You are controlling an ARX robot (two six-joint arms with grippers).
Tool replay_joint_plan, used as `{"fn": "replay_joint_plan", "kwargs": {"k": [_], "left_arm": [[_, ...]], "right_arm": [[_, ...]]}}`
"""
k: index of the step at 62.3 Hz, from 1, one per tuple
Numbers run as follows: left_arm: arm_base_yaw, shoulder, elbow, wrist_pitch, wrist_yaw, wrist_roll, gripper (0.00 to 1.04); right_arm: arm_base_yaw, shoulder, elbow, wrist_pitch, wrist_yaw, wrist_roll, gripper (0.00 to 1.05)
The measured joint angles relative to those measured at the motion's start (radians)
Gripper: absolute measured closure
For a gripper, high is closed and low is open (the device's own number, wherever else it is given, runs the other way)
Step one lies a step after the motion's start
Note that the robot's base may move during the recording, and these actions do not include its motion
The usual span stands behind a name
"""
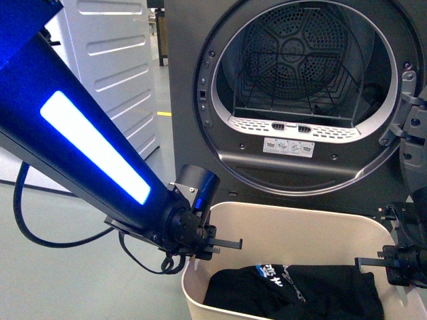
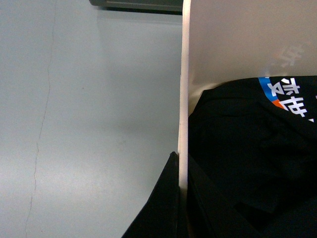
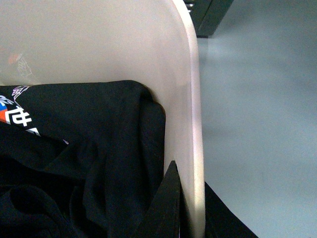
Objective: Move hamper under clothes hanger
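Beige hamper point(image 1: 300, 230) sits on the floor point(image 1: 67, 280) before the open dryer point(image 1: 300, 87) (black T-shirt point(image 1: 293, 293) inside). The left hand point(image 1: 199, 257) and right hand point(image 1: 399, 273) each pinch a side wall; best moved evenly, kept level.

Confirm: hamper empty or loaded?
Loaded. A crumpled black T-shirt lies at the bottom of the hamper; the walls above it are bare.
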Motion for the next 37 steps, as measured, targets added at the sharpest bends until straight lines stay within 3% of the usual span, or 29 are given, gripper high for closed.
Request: {"fn": "replay_joint_plan", "kwargs": {"k": [37], "left_arm": [[0.009,-0.12,-0.058,0.001,0.002,0.0,1.01]], "right_arm": [[0.005,-0.071,-0.039,0.01,-0.016,-0.004,1.02]]}}
